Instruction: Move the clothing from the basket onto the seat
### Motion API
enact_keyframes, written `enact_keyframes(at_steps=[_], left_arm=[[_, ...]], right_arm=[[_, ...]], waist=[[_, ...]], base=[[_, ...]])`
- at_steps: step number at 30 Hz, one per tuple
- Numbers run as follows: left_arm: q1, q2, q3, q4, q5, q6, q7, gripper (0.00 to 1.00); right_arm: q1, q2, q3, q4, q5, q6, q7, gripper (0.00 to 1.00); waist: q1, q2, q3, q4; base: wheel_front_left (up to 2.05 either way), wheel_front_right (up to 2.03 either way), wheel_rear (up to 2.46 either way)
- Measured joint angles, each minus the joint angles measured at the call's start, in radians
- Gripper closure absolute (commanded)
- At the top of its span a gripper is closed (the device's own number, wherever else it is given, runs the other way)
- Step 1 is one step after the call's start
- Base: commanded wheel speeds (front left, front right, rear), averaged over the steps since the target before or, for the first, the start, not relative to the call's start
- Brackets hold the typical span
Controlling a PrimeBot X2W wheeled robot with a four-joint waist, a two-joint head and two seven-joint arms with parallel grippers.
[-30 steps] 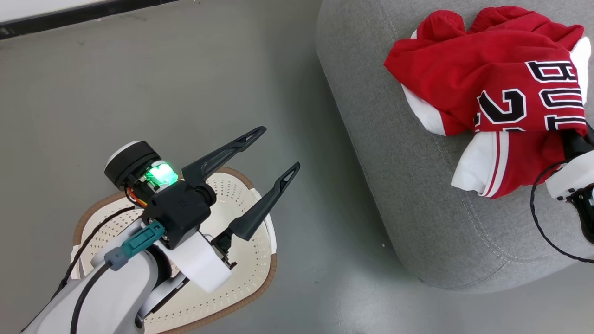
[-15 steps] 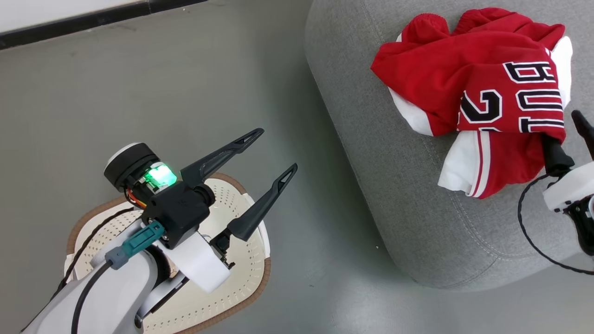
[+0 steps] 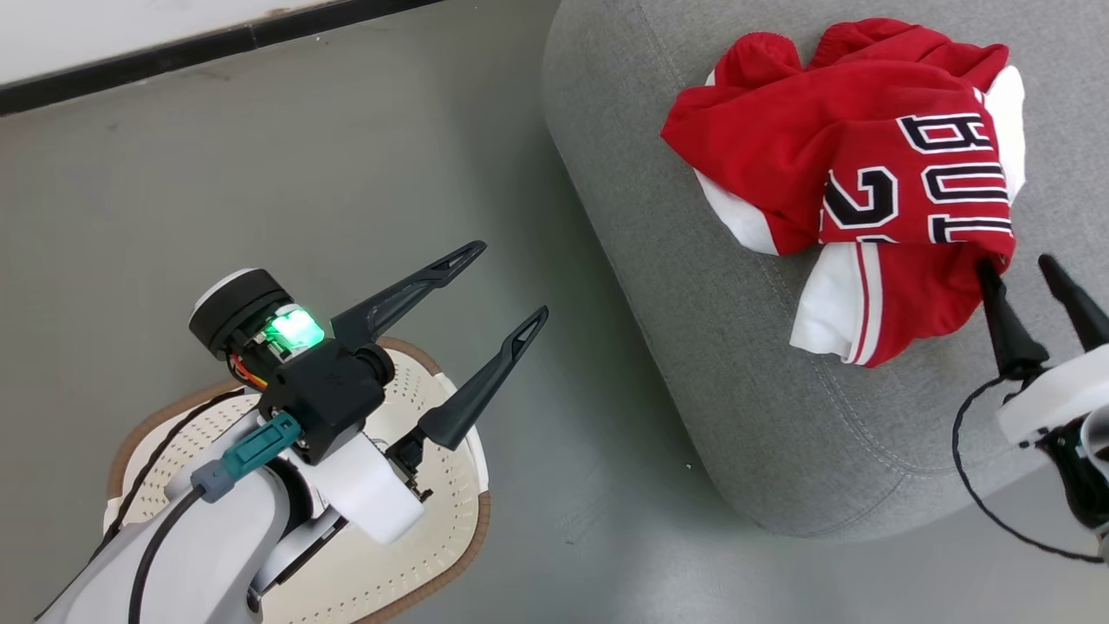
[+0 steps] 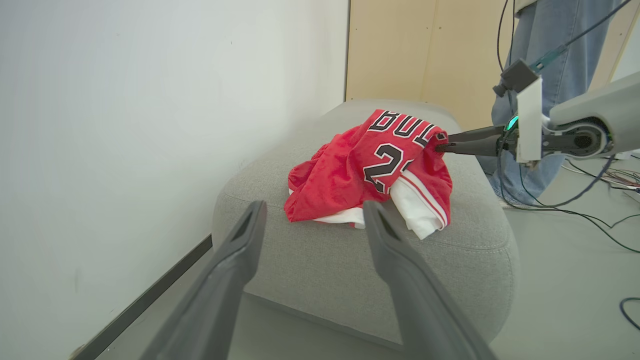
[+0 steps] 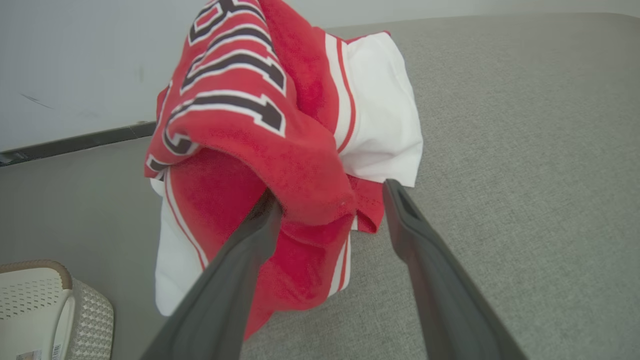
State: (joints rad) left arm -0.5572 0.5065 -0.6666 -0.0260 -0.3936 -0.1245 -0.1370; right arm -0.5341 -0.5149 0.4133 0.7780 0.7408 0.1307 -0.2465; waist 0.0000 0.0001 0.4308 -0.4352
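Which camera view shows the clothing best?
The head view: the clothing lies whole on the seat, seen from above. The left wrist view shows it smaller, from the side; the right wrist view, close and cut off.

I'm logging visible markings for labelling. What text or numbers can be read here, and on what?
"BUL", black white-outlined letters on the red jersey; the rest is folded away.
"2", on the same jersey; a second digit is partly hidden.
Sticker on the basket: too small to read.
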Motion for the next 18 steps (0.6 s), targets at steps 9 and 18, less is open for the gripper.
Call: enact_keyframes(at_steps=[9, 18], left_arm=[[0.009, 0.014, 0.006, 0.008, -0.002, 0.0, -0.013, 0.0], [0.024, 0.017, 0.016, 0.017, -0.008, 0.002, -0.024, 0.0]], right_arm=[[0.063, -0.021, 0.008, -0.11, -0.001, 0.0, 0.0, 0.0], [0.064, -0.078, 0.008, -0.237, -0.014, 0.0, 0.0, 0.0]], waist=[[0.0, 0.0, -0.017, -0.027], [0.0, 0.0, -0.039, -0.043]], base=[[0.0, 0.0, 0.0], [0.0, 0.0, 0.0]])
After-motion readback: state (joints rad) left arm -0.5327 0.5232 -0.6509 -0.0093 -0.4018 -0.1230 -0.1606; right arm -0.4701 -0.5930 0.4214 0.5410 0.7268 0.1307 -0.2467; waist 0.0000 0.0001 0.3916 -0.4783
